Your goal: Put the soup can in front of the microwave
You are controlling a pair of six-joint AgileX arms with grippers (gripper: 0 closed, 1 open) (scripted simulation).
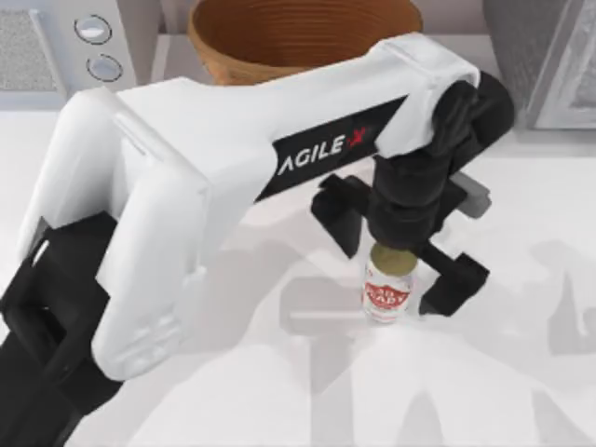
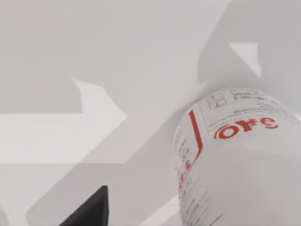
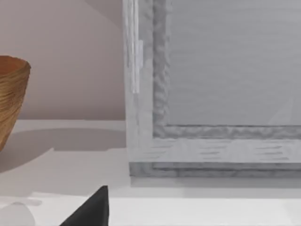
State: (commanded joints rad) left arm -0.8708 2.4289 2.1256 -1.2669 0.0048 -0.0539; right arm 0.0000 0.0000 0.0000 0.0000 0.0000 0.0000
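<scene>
**benchwatcher:** where's the tin right now, and what's your claw doing?

**me:** soup can [image 1: 386,289] is standing upright on the white bench [image 1: 279,391], middle-right of the top view, well apart from the microwave [image 1: 56,47] up in the far-left corner; my left claw [image 1: 396,256] is right above it, fingers spread wide, one either side of the tin and not closed on it; I'm holding nothing.

**benchwatcher:** how's it gonna handle?

**me:** stiff little metal cylinder, probably light-ish, so it won't crush; the glossy label looks slippery and it's narrow enough to tip if I bump it; I'd take it mid-body across the label, both pads square on.

**benchwatcher:** anything you can't see?

**me:** plenty; my own wrist covers most of the gold lid from above; the left wrist view has the label [image 2: 235,155] so close that the can is cut off at the edge; hard to say if a finger is already brushing it, I think not; my right arm is parked, its camera facing a grey framed panel [image 3: 211,94] beside the wicker basket [image 1: 298,37].
</scene>
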